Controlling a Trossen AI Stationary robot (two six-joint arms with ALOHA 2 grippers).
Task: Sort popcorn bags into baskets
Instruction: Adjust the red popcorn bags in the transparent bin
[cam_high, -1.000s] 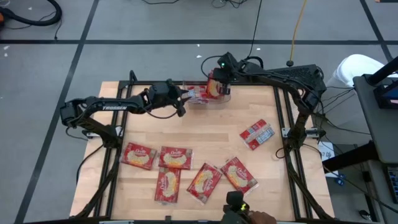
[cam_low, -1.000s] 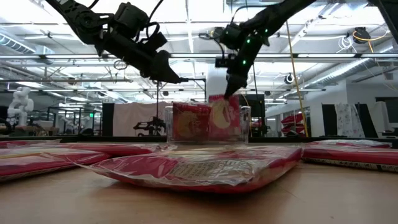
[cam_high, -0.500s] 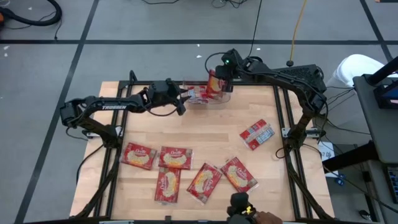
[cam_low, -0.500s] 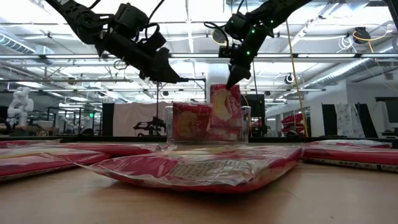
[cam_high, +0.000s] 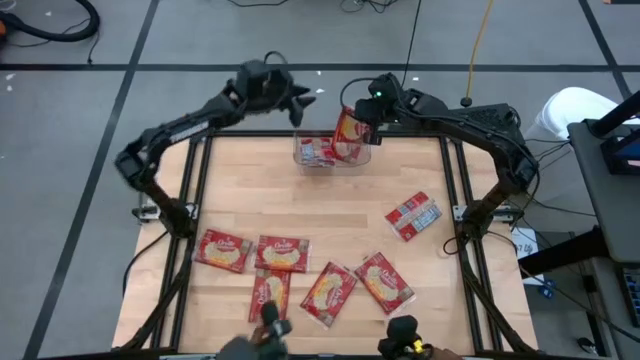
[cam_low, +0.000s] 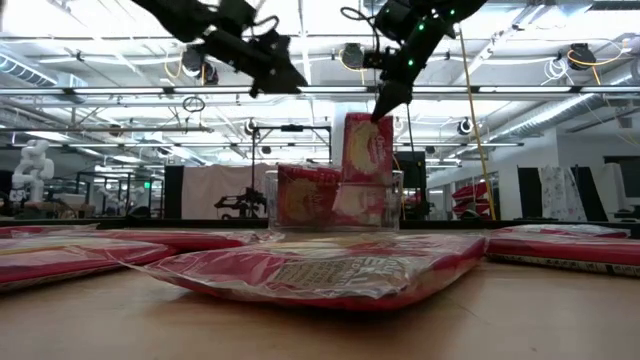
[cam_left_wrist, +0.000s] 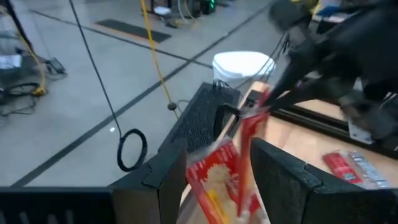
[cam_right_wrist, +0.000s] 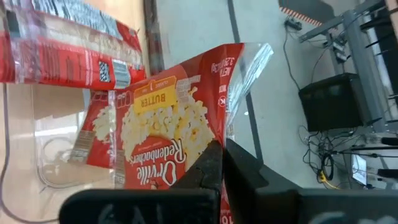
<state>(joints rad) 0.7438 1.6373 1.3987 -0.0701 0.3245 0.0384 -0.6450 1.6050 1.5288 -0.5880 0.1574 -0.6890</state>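
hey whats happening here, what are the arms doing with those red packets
The robot is sorting popcorn bags into a clear bin at the far edge of the table. The right gripper is shut on the top edge of one popcorn bag, holding it upright over the bin, which already holds at least one bag. The left gripper is raised beside the bin, holding nothing. Six more bags lie flat on the table, waiting.

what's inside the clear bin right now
The clear bin holds at least two red popcorn bags standing on edge. The right gripper, shut, holds another bag by its top edge, partly above the rim. Bags behind those can't be seen.
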